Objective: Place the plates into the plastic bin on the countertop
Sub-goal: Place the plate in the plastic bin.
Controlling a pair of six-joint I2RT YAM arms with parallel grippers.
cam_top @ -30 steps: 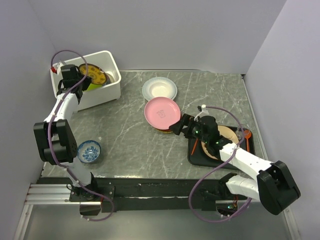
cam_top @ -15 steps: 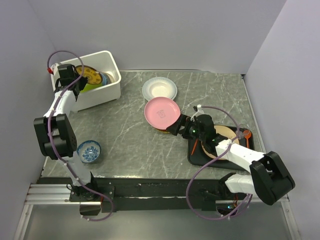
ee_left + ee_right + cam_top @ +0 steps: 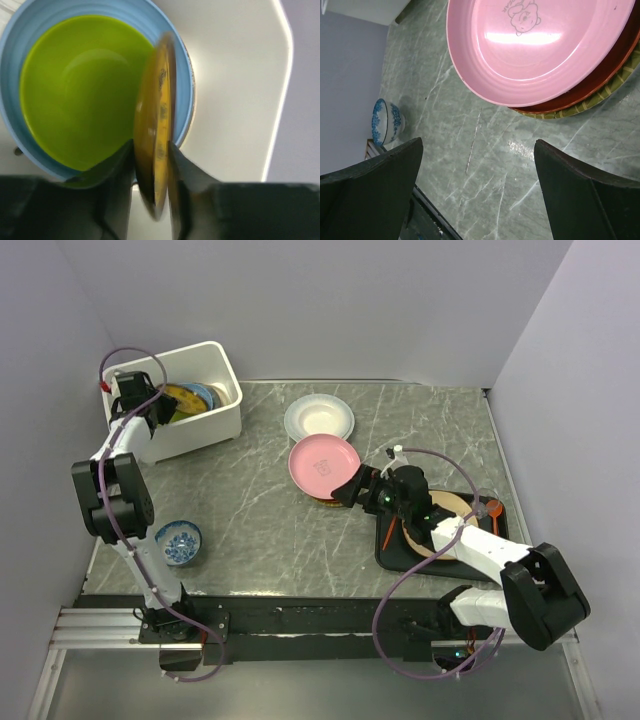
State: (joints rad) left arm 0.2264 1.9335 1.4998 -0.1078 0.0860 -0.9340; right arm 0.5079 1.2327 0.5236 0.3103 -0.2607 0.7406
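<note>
My left gripper [image 3: 150,407] is over the white plastic bin [image 3: 215,428] at the far left, opening at the rim of the yellow patterned plate [image 3: 155,130], still on edge. Below it in the bin lie the green plate [image 3: 75,95] and the light blue plate [image 3: 185,100]. My right gripper [image 3: 347,492] is open and empty, low over the countertop [image 3: 260,520], just right of the stack with the pink plate [image 3: 322,464] on top. In the right wrist view the pink plate [image 3: 540,45] sits on a red-orange plate [image 3: 600,85] and a woven yellow plate [image 3: 615,87]. A white plate [image 3: 318,418] lies behind.
A small blue-and-white bowl [image 3: 178,543] stands near the left front; it also shows in the right wrist view [image 3: 387,120]. A black tray [image 3: 395,555] at the right holds a cream plate [image 3: 450,512] and an orange utensil [image 3: 492,510] under my right arm.
My left gripper has come down with the yellow patterned plate and is opening. My right gripper has barely moved, still close to the pink plate stack.
</note>
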